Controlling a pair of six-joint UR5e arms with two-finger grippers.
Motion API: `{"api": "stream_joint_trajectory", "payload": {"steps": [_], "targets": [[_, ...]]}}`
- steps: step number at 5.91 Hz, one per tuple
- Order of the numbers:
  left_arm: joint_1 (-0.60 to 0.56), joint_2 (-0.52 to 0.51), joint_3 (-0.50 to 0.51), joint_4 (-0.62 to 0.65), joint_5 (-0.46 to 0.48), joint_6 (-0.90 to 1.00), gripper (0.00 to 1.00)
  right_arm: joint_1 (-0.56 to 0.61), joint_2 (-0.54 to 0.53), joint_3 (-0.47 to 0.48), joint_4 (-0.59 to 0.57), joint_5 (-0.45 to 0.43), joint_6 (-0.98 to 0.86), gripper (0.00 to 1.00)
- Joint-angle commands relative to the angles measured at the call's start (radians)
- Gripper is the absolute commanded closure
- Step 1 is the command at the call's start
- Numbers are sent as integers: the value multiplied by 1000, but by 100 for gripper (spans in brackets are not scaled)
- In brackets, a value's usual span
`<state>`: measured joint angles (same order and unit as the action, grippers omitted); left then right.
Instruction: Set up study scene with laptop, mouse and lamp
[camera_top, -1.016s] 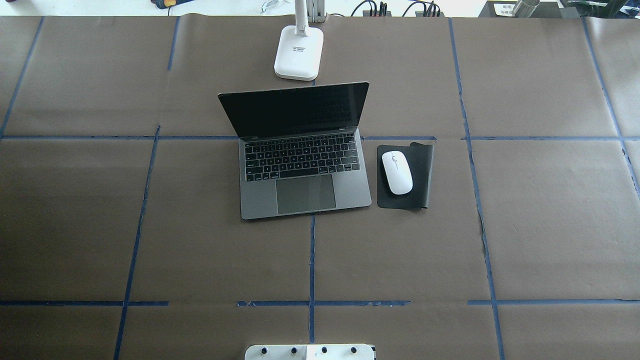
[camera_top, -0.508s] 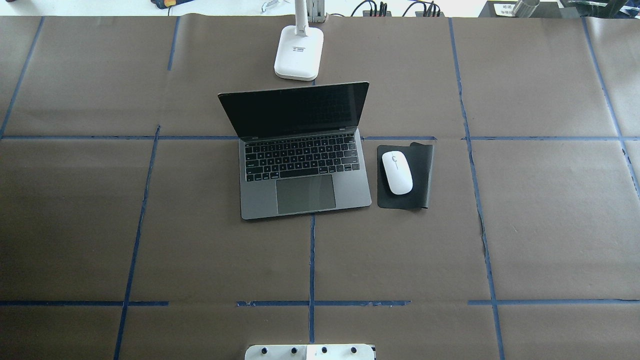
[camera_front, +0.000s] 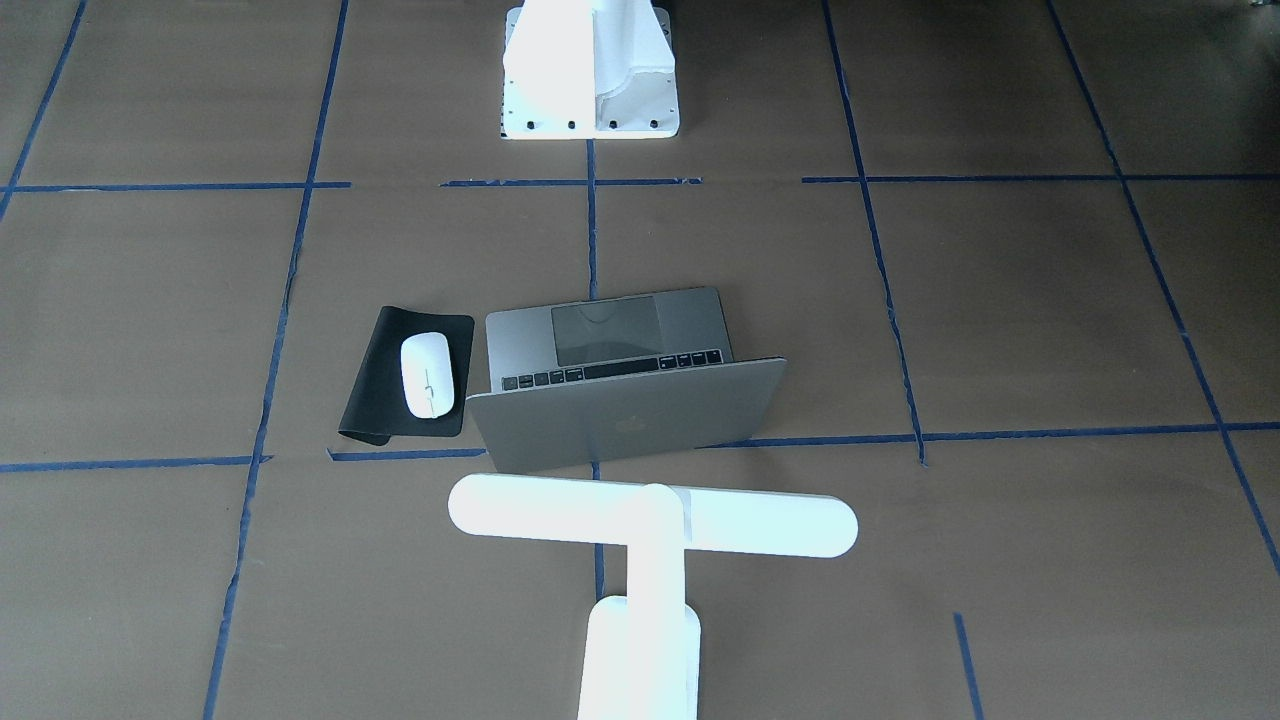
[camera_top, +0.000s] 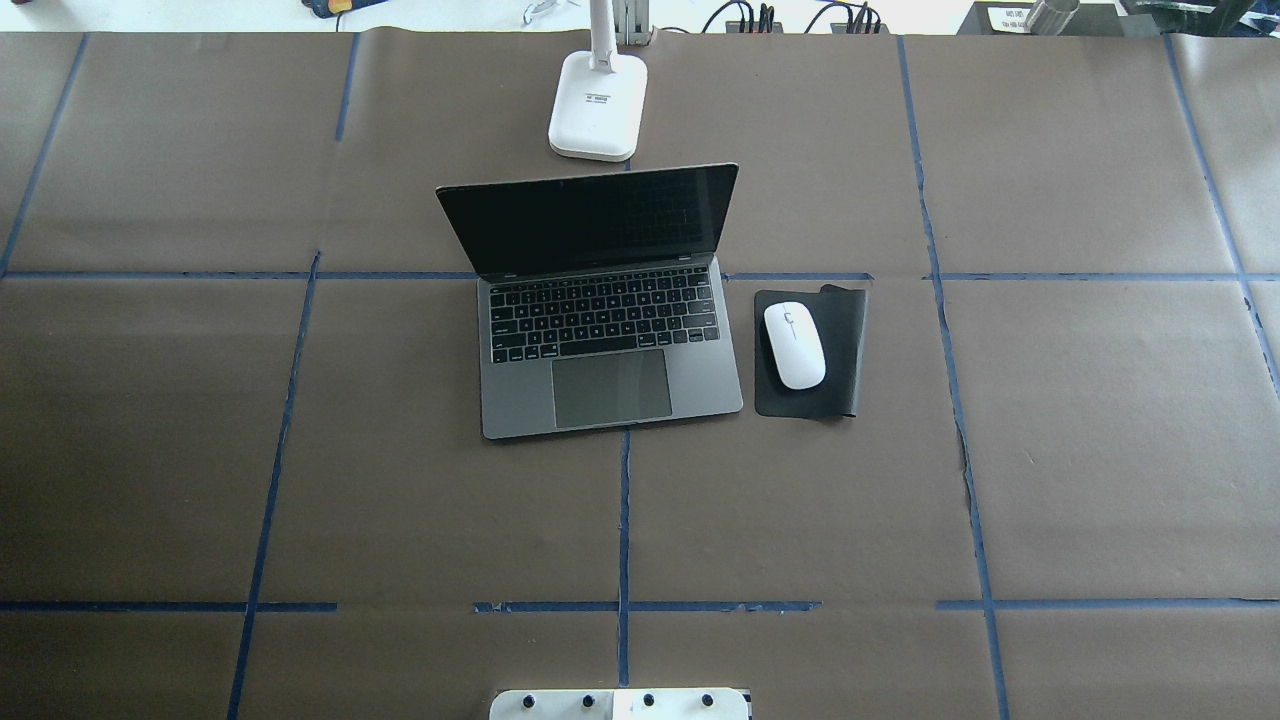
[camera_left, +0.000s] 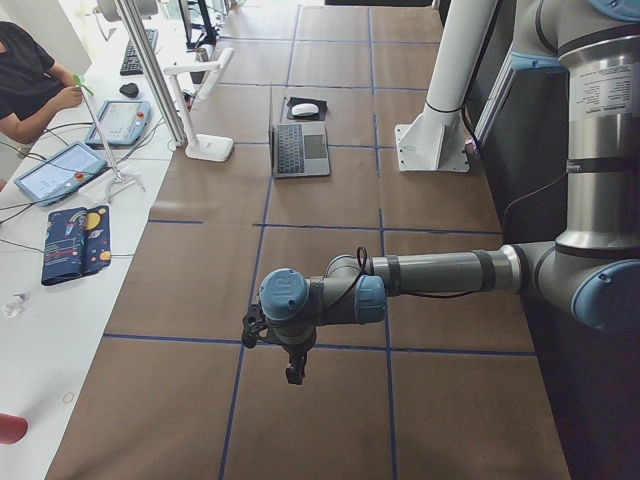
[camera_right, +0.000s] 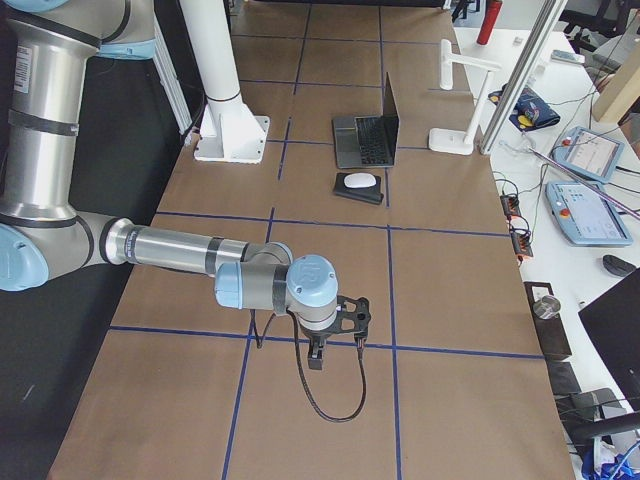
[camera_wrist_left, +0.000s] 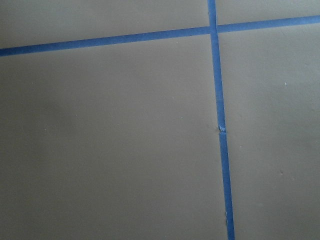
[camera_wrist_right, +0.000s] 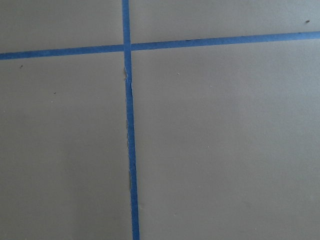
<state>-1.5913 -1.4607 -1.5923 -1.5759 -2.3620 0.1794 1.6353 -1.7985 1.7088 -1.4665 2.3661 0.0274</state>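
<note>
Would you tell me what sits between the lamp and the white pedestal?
The open laptop, in line between lamp and pedestal in the overhead view.

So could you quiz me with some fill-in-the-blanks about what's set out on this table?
The laptop sits with its lid ____.
The mouse rests on a black ____.
The lamp is coloured ____.
Missing words: open; mat; white.
</note>
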Motion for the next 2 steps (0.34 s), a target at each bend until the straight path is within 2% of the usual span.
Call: {"api": "stream_joint_trajectory", "payload": {"steps": [1, 2], "targets": [[-1, -1, 0, -1, 0, 0, 0, 0, 4, 0, 0, -1, 0, 0], [-1, 0, -1, -1, 0, 0, 0, 0, 4, 0, 0, 1, 0, 0]]}}
